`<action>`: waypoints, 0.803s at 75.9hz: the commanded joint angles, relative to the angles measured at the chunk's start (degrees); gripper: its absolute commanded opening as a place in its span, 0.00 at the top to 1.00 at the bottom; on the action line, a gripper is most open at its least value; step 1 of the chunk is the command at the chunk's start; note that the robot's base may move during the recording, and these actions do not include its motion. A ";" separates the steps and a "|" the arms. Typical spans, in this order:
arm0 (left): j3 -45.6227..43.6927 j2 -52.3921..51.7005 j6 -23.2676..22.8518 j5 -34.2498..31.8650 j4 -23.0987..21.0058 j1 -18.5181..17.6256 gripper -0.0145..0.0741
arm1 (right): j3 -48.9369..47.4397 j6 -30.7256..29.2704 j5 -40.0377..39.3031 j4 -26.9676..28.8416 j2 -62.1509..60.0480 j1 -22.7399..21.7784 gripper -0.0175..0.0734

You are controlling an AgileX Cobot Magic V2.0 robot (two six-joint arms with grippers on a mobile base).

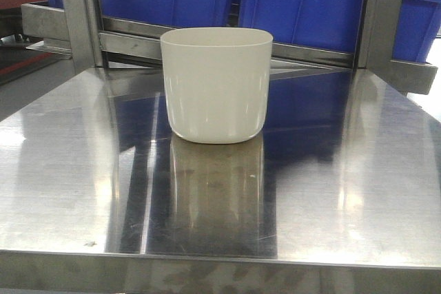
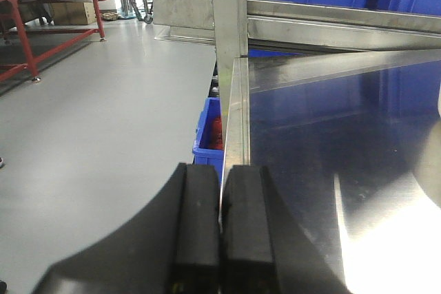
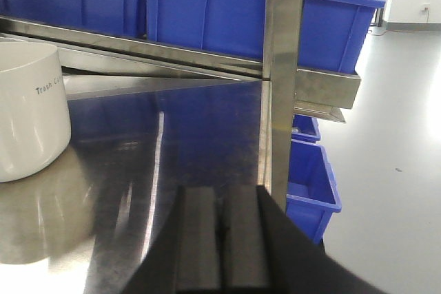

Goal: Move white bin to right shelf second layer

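The white bin (image 1: 216,84) stands upright on the mirror-like steel tabletop (image 1: 344,191), near its middle. In the right wrist view the white bin (image 3: 31,111) sits at the far left, well away from my right gripper (image 3: 222,192), which is shut and empty above the table's right part. My left gripper (image 2: 222,170) hovers shut and empty over the table's left edge (image 2: 236,122). Neither gripper touches the bin or shows in the front view. The right shelf second layer is out of view.
Large blue crates (image 1: 303,1) fill the rack level behind the table. Steel uprights (image 3: 282,80) (image 2: 231,12) stand at the table's back corners. Small blue bins (image 3: 311,173) (image 2: 209,132) sit low beside the table. A red frame table (image 2: 52,5) stands far left on the grey floor.
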 commanded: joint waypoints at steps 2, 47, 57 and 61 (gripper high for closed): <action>2.11 -0.80 -0.30 -5.01 0.00 -0.18 0.74 | -0.96 -0.01 -5.14 -0.45 -1.17 -0.37 0.75; 2.11 -0.80 -0.30 -5.01 0.00 -0.18 0.74 | -17.74 -6.60 18.38 -1.73 11.02 -0.37 0.75; 2.11 -0.80 -0.30 -5.01 0.00 -0.18 0.74 | -21.30 -7.66 18.00 -1.67 20.36 -0.37 0.75; 2.11 -0.80 -0.30 -5.01 0.00 -0.18 0.74 | -22.14 -7.66 16.60 -1.67 24.09 -0.37 0.75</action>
